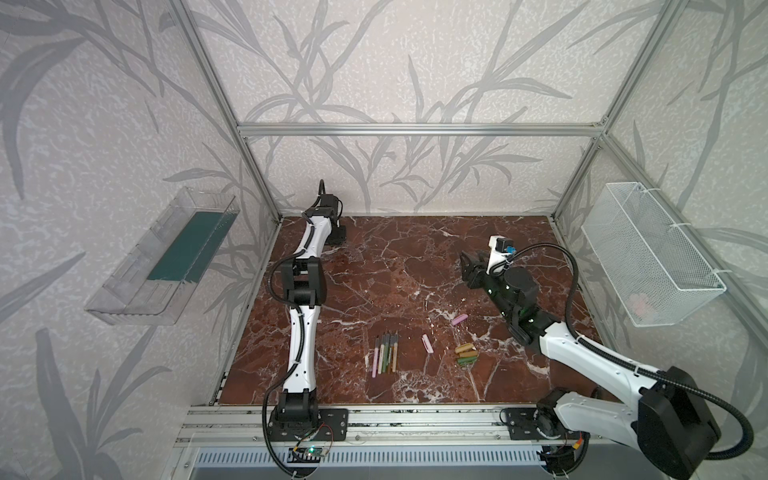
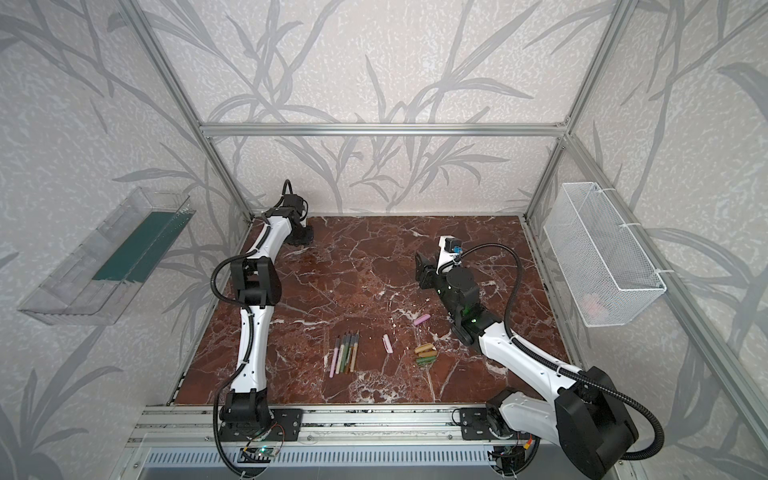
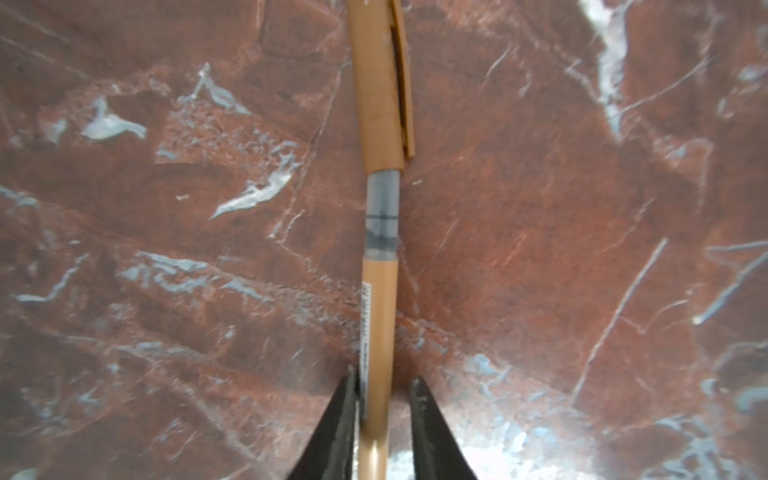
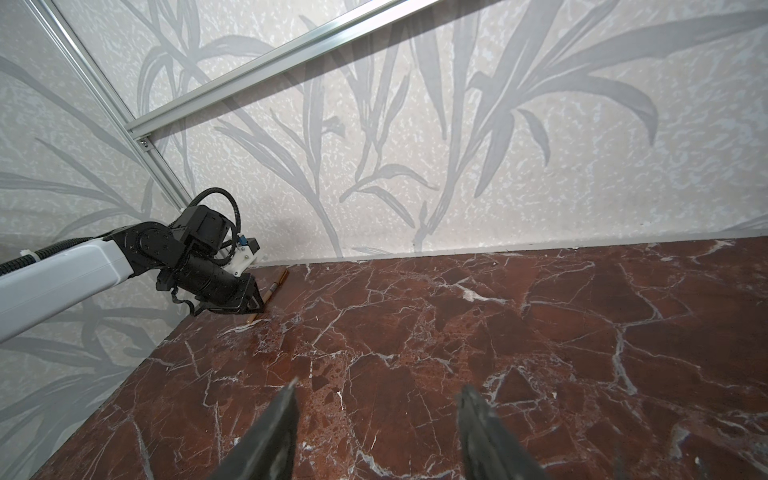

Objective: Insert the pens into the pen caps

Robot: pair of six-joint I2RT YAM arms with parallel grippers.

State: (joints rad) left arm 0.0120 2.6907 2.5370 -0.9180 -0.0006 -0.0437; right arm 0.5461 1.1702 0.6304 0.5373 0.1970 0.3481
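A gold-tan pen (image 3: 378, 316) lies on the marble table at its far left corner, with a gold-tan pen cap (image 3: 378, 83) on its tip and a grey section still showing. My left gripper (image 3: 384, 374) straddles the pen's body with its jaws narrowly apart; one finger touches it and a gap shows on the other side. The right wrist view shows that gripper (image 4: 254, 305) low over the pen (image 4: 276, 286). My right gripper (image 4: 378, 384) hangs open and empty over the table's right half (image 1: 468, 257). Several pens (image 1: 384, 351) lie side by side near the front. Two pink pen caps (image 1: 460, 319) (image 1: 427, 343) and a pile of gold and green caps (image 1: 466, 354) lie to their right.
The back wall (image 4: 374, 166) stands close behind the capped pen. A clear plastic bin (image 1: 166, 257) hangs on the left wall. On the right wall hangs a white mesh basket (image 1: 648, 257) with something pink inside. Aluminium rails (image 1: 374, 419) run along the table's front edge.
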